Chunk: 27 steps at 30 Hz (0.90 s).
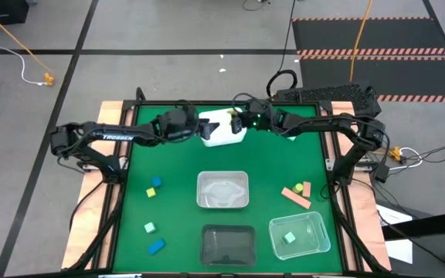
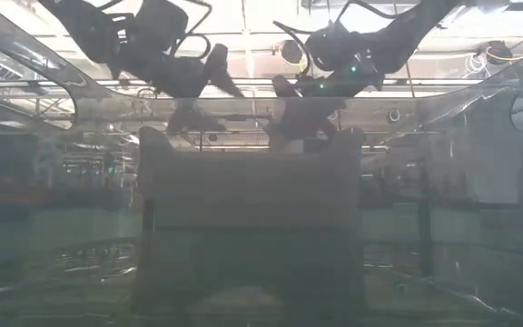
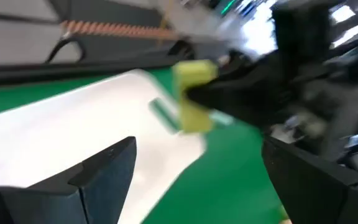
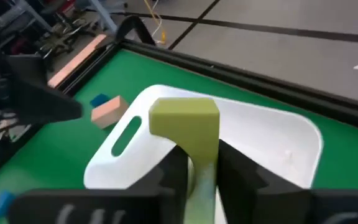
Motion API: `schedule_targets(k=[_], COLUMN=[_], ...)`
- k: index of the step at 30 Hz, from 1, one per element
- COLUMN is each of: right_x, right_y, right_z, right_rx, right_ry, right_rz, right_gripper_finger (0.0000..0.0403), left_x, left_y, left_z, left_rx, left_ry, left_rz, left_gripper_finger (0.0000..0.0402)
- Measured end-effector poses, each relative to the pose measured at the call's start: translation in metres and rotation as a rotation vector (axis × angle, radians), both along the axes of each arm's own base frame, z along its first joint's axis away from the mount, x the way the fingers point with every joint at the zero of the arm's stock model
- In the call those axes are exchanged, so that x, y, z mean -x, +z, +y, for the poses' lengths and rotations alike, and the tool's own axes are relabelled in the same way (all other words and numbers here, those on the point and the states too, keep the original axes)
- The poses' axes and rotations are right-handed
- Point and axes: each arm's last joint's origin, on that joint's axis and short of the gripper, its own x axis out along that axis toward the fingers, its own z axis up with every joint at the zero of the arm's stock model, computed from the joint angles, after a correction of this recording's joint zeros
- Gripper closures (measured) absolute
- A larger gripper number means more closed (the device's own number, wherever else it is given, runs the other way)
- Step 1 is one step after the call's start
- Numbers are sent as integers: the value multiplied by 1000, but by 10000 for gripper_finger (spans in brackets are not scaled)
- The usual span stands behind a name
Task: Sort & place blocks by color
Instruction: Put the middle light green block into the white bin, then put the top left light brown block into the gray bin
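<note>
My right gripper (image 4: 194, 171) is shut on a yellow bar block (image 4: 185, 124), over the white tub (image 1: 224, 131) at the table's far middle. The same bar shows in the left wrist view (image 3: 194, 93). My left gripper (image 3: 210, 186) is open, holds nothing, and hovers at the tub's left side (image 1: 203, 127), facing the right gripper. On the mat lie a yellow block (image 1: 157, 182) and a blue block (image 1: 151, 191), a mint block (image 1: 150, 228), another blue block (image 1: 156, 245) and two salmon bars (image 1: 293, 194). One mint block (image 1: 289, 238) sits in the near-right clear tub. My right gripper pinches the yellow bar between its two fingers (image 4: 173, 168), on the bar's long sides (image 4: 197, 158). One end (image 4: 185, 115) sticks out past the fingertips. The fingers reach in from the table's right. The bar is lifted clear, above the white tub's floor.
A clear tub (image 1: 222, 190) stands mid-table, a dark tub (image 1: 227, 244) at the near edge and another clear tub (image 1: 300, 234) near right. Beyond the white tub, the right wrist view shows a salmon block (image 4: 109, 111) beside a blue one (image 4: 98, 99). Both arms crowd the far middle.
</note>
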Motion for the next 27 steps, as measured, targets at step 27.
schedule_targets(k=[27], right_x=[-4], right_y=[-3], right_z=[-7], right_rx=[23], right_ry=[100], right_rz=[-32], right_gripper_finger=[192], left_x=[54], left_y=[-43], left_z=[32], left_rx=[65], left_ry=[172], left_rz=[649], left_gripper_finger=[57])
